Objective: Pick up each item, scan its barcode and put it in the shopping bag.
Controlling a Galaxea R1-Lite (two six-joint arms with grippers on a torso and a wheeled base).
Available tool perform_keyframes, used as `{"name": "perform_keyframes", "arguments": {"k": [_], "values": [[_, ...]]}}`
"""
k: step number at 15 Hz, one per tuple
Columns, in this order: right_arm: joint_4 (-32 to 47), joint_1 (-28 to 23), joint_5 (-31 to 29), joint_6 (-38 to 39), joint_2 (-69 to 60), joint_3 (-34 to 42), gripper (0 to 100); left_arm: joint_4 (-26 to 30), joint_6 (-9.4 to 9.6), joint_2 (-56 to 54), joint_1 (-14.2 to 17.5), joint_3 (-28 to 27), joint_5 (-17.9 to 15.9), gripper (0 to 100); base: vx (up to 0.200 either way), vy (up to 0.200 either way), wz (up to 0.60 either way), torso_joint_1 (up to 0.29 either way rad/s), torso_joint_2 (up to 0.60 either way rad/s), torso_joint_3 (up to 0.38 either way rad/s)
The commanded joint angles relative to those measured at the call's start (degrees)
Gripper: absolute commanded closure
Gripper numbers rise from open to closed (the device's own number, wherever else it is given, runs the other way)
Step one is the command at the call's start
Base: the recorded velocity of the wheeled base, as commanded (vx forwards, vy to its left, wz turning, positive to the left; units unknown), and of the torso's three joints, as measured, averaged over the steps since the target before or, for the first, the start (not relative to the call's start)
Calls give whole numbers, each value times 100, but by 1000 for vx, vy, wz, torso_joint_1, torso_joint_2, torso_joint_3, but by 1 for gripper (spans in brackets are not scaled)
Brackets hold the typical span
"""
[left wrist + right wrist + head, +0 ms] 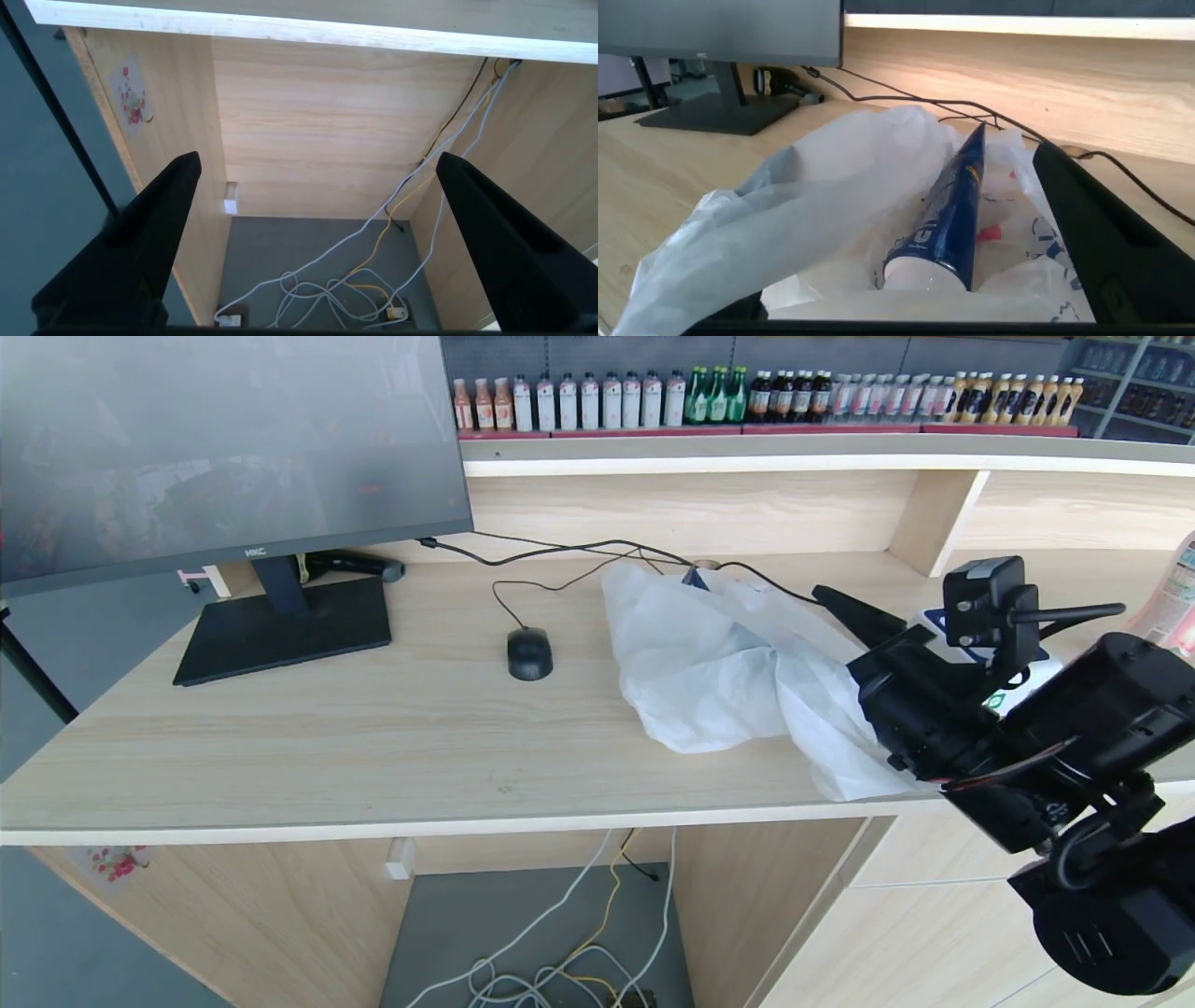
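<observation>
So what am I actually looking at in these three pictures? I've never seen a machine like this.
It is a two-armed robot at a shop counter. The wide picture comes from a camera on its head, looking down at the desk. The other two come from cameras on its wrists. On the desk are a monitor, a mouse and a white bag. The black arm on the right ends in the right gripper, a two-fingered clamp beside the bag. Its wrist camera looks into the bag, where a blue tube lies. That gripper looks open and holds nothing. The left gripper hangs low before the desk, open and empty, its camera seeing cables underneath.
</observation>
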Motion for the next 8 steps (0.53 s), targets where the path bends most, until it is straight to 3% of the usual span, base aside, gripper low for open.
{"name": "perform_keyframes", "arguments": {"k": [1,4,8], "values": [[-8,-35,-1,-43,-438,266,0,0,-2,-2,-4,0,0,0,0,0,0,0,0,0],[-8,-158,-1,-175,-570,688,0,0,-2,-2,-4,0,0,0,0,0,0,0,0,0],[-8,-360,-1,-219,-227,715,0,0,-2,-2,-4,0,0,0,0,0,0,0,0,0]]}}
